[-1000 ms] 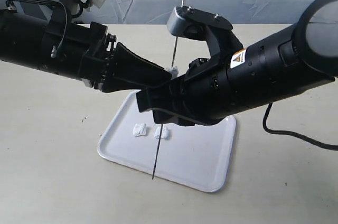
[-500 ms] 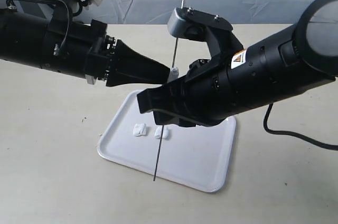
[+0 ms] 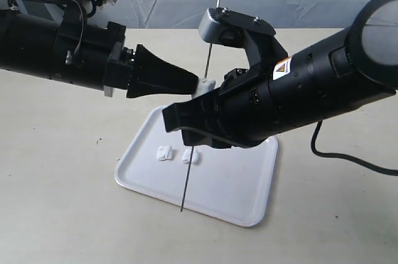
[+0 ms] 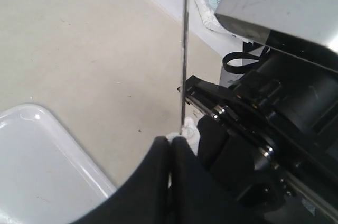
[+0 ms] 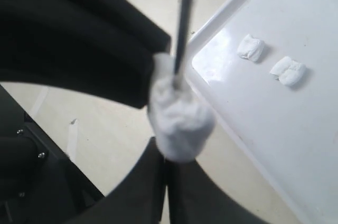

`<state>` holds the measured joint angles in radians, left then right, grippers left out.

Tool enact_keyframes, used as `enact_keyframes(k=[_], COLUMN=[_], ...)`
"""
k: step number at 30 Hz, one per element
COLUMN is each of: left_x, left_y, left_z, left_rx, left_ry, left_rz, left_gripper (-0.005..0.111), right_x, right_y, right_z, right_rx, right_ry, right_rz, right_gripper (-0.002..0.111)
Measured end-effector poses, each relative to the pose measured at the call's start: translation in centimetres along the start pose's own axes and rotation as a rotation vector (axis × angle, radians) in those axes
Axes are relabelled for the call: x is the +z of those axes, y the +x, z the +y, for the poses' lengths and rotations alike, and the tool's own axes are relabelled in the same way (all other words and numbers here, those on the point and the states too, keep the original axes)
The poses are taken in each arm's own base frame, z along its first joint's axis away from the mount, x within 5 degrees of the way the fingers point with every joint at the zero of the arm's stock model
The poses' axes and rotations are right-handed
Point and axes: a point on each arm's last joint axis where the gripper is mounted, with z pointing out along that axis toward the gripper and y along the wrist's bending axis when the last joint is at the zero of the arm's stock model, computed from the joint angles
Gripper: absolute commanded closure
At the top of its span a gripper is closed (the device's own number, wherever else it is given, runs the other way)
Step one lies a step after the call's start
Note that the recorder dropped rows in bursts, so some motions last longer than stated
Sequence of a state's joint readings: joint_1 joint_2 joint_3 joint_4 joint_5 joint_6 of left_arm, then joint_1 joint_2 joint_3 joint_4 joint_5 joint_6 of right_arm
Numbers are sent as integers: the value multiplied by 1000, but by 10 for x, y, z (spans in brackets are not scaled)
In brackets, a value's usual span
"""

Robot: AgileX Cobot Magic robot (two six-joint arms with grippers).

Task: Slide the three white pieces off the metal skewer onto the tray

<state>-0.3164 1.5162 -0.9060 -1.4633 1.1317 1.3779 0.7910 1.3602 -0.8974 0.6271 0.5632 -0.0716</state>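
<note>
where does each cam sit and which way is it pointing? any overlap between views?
Exterior: off the arms, above the table, angled down at the tray; shows both arms, left gripper against the white piece on the skewer.
Left wrist: on the left arm, looking along the shut left gripper at the skewer; right arm fills one side.
Right wrist: on the right arm, looking past right gripper to the tray; left gripper shows.
Shared: all three see that skewered piece.

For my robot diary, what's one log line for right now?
left gripper: shut, touching last white piece | right gripper: shut on metal skewer | tray: two white pieces
</note>
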Motion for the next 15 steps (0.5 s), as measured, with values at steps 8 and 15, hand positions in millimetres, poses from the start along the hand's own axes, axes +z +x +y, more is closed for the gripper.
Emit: enact_keyframes(k=[8,15], left_x=[0,0], left_y=[-3,-9], left_z=[-1,-2], left_rx=[1,4], left_ry=[6,21], left_rz=[-35,-99], left_gripper=[107,107], right_x=[0,0], right_y=[0,1], right_z=[0,0], right_rx=[0,0], right_ry=[0,-1], right_rz=[0,8], right_gripper=[109,109])
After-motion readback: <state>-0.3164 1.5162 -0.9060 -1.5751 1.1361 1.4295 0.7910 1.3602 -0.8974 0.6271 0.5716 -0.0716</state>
